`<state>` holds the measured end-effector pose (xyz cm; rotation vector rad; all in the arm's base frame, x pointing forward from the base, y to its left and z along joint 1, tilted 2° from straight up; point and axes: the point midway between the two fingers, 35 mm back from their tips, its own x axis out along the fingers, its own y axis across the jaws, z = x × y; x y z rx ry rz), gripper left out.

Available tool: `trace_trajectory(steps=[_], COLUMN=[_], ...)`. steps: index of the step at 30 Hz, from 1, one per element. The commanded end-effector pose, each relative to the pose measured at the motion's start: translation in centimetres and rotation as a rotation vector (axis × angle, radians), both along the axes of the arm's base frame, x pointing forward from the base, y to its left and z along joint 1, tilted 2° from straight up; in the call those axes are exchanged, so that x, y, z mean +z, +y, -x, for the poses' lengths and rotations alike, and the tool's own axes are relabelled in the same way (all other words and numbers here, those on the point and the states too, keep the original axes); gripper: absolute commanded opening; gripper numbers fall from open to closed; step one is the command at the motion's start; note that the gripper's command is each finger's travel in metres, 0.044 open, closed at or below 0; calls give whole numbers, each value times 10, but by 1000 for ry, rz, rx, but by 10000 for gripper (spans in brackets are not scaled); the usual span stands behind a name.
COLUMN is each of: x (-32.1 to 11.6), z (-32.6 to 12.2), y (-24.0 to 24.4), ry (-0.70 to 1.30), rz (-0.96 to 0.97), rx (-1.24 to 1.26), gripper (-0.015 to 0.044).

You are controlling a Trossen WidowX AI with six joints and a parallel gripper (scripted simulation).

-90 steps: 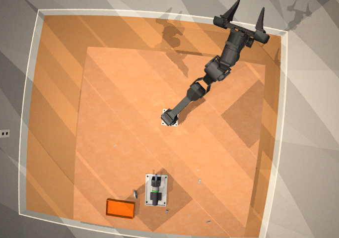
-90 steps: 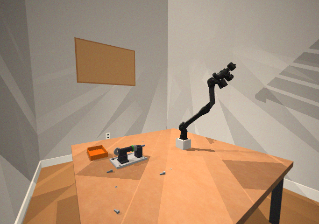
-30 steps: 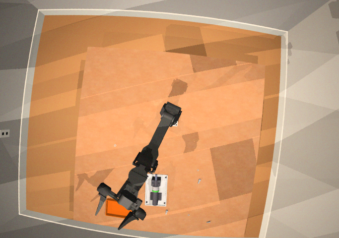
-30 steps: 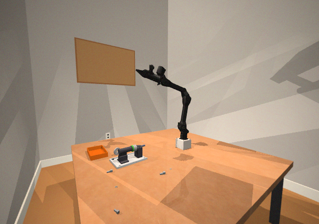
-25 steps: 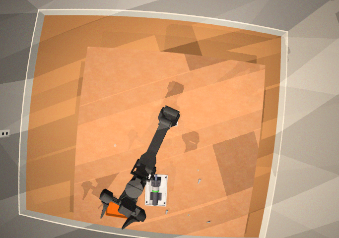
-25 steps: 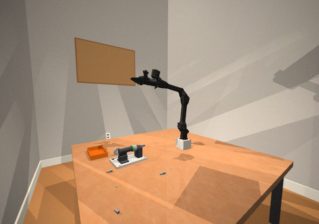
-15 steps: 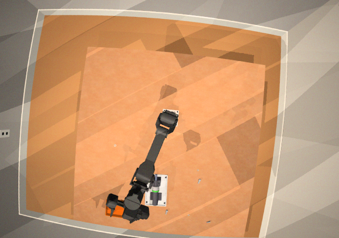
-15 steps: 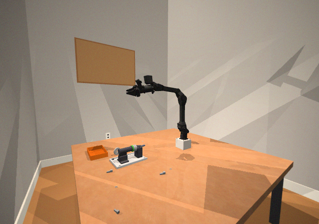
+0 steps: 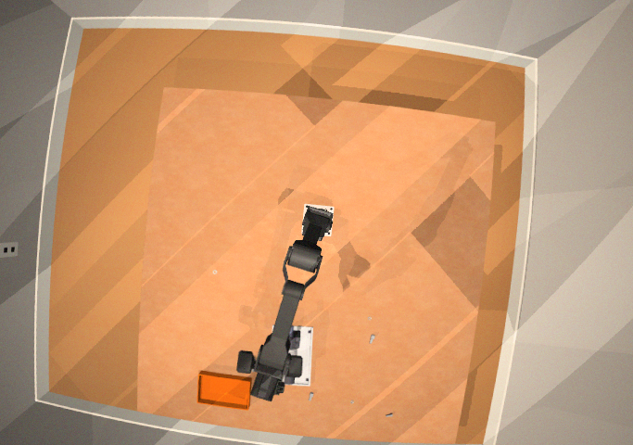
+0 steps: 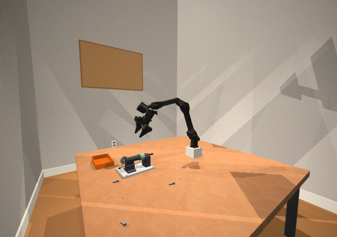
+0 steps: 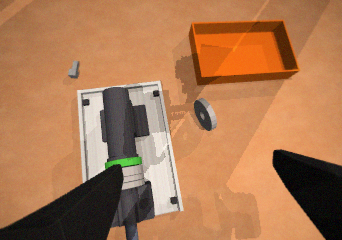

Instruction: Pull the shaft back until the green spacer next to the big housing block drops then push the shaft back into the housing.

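The big dark housing block (image 10: 130, 165) (image 11: 120, 117) stands on the white base plate (image 10: 141, 169) (image 11: 92, 131) (image 9: 305, 359). The green spacer (image 10: 140, 157) (image 11: 124, 162) sits against the end of its cylinder. Light grey spacers (image 10: 142, 156) (image 11: 133, 178) sit beside the green one, before the smaller dark block (image 10: 146, 161) (image 11: 146, 200). The dark shaft (image 10: 150, 153) (image 11: 131, 231) sticks out beyond that block. My gripper (image 10: 137, 135) (image 11: 196, 164) is open and empty, high above the assembly, pointing down at a tilt. In the wrist view its left finger overlaps the plate; the arm hides much of the assembly from above.
An orange open box (image 9: 223, 389) (image 10: 102, 161) (image 11: 244, 56) stands beside the assembly. A grey disc (image 10: 123, 159) (image 11: 205, 115) stands on edge between them. Small grey bolts (image 9: 372, 338) (image 10: 171, 183) (image 11: 74, 69) and washers (image 9: 214, 272) (image 10: 122, 197) are scattered on the table.
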<state>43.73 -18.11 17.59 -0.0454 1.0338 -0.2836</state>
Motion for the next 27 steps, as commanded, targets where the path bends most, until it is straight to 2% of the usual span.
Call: trace_trajectory(steps=[1,7,27], x=[-47,-112,-114], z=[15,55,59], y=[19,55,61], ry=[174,496,506], rz=[-91,-236,-241], rx=[17,40,40], gripper=[440,440,440])
